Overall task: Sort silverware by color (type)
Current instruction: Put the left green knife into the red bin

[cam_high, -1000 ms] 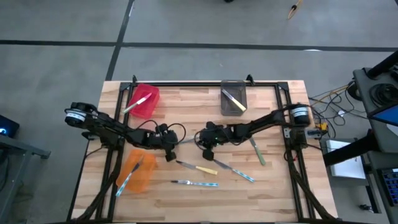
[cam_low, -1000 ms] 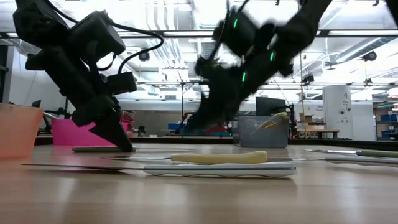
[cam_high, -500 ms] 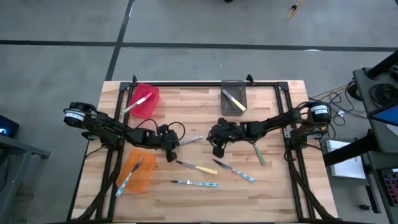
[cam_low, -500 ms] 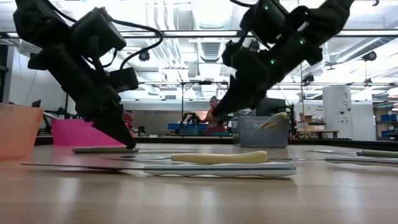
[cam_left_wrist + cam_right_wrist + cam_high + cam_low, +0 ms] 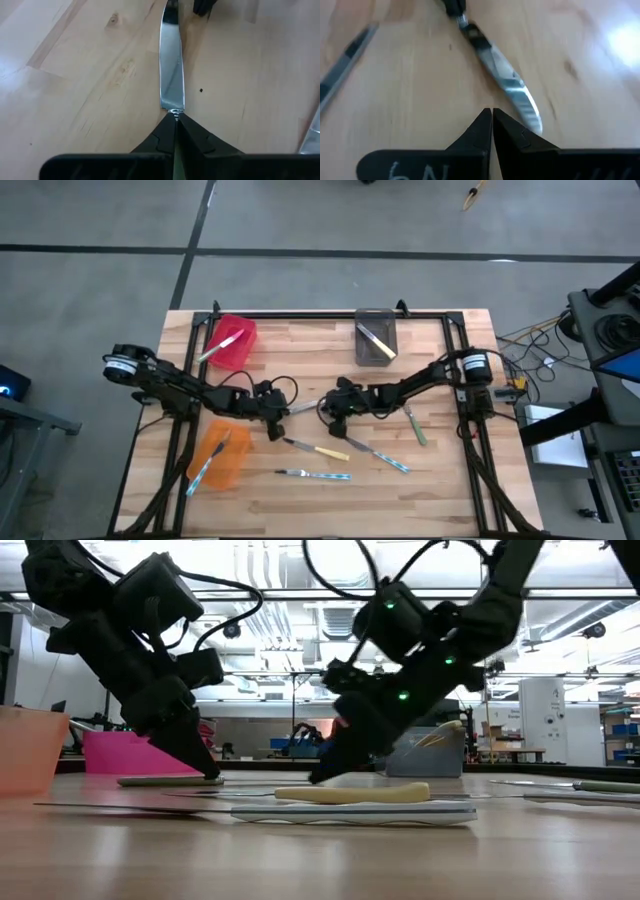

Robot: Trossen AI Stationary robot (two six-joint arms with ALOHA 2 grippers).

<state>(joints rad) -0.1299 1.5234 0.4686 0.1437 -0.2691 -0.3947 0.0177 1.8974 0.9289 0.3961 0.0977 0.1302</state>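
We judge the step in hand to be a pickup at the middle of the surface [image 5: 440, 480]: the left gripper [image 5: 273, 420] has its jaws closed on the handle end of a table knife [image 5: 305, 406], whose blade lies flat on the wood and points toward the right gripper [image 5: 333, 416]. The right gripper's jaws are closed on nothing, its tips just beside the blade's far end. The next move, as we see it, calls for opening the right gripper and moving it in to the knife's blade while the left gripper stays where it is. Relative to that knife, the red bin [image 5: 233, 343] and the orange bin [image 5: 219, 453] sit on the left arm's side, the grey bin [image 5: 376, 338] at the far edge, and four more knives lie loose nearer the front. The left wrist view shows the closed tips meeting at the blade [image 5: 171, 70], which the high view leaves too small to tell; the low view shows both grippers down at the wood; we cannot tell the handle colour.
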